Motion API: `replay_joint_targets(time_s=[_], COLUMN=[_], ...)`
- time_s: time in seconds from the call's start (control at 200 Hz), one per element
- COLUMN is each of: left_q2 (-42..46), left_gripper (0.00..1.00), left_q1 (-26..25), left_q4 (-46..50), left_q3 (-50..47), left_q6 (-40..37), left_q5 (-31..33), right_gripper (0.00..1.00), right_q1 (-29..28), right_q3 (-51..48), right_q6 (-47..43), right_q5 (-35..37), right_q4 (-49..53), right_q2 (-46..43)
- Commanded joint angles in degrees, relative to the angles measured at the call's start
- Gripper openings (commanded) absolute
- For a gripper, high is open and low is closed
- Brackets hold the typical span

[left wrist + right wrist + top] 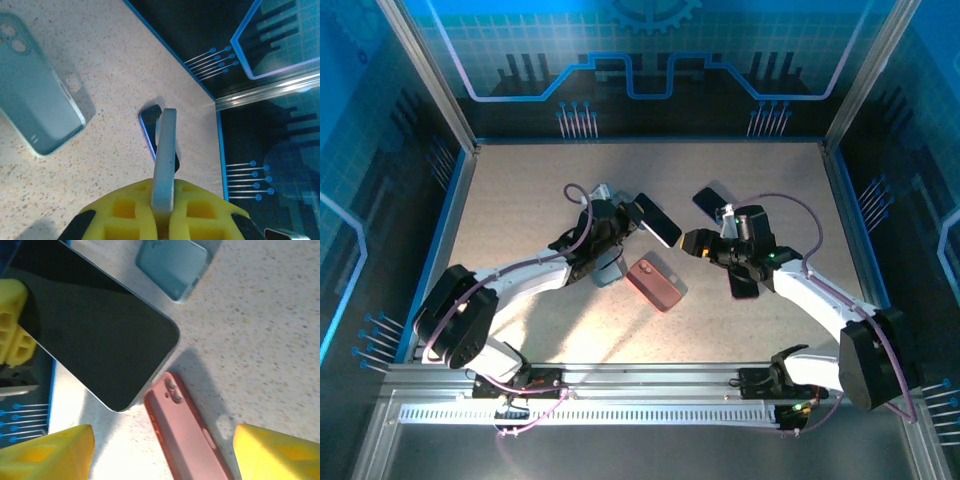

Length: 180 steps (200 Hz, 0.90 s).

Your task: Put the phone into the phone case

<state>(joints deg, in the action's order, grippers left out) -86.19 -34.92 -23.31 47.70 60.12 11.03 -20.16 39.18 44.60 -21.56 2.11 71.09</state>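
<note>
phone (95, 340): dark screen, upper left, a yellow finger (12, 325) against its left end | teal case (172, 265): top edge, on speckled counter (265, 340) | pink case (187, 435): lower middle, just beside phone's corner | own fingers (50, 455): yellow, spread wide, gripping nothing

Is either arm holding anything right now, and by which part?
The left pincer grips the phone by one end; the right pincer is open and holds nothing.

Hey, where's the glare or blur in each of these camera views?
Top view: the light strip along the near rail blows out white. Left wrist: the yellow fingers look soft, the teal case sharper. Right wrist: glare washes out the table beside the pink case.
</note>
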Motion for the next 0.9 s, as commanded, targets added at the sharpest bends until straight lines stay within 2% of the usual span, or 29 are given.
replay_joint_targets(time_s=[0.0, 0.345, 0.56, 0.79, 0.896], left_q2=[3.91, 4.80, 3.67, 1.95, 1.18], left_gripper=[0.00, 0.00, 0.00, 0.00, 0.00], left_q1=[-1.74, -5.98, -6.88, -7.02, -7.04], left_q4=[-7.04, -10.00, -10.96, -11.27, -10.48], left_q3=[0.37, -1.62, -2.41, -2.24, -2.03], left_q6=[2.77, 7.62, 8.68, 8.88, 8.97], left_q5=[2.97, 5.53, 5.45, 5.39, 5.03], right_gripper=[0.75, 0.74, 0.61, 0.53, 0.46], right_q1=[0.83, 1.66, 1.56, 1.35, 1.27], right_q3=[-1.32, -3.97, -3.97, -3.80, -3.75], right_q6=[5.20, 10.71, 12.98, 14.52, 15.08], right_q5=[-3.45, -6.16, -6.64, -6.91, -6.83], right_q4=[-10.29, -22.91, -26.42, -28.48, -28.87], right_q2=[-0.14, 2.29, 3.52, 4.03, 3.63])
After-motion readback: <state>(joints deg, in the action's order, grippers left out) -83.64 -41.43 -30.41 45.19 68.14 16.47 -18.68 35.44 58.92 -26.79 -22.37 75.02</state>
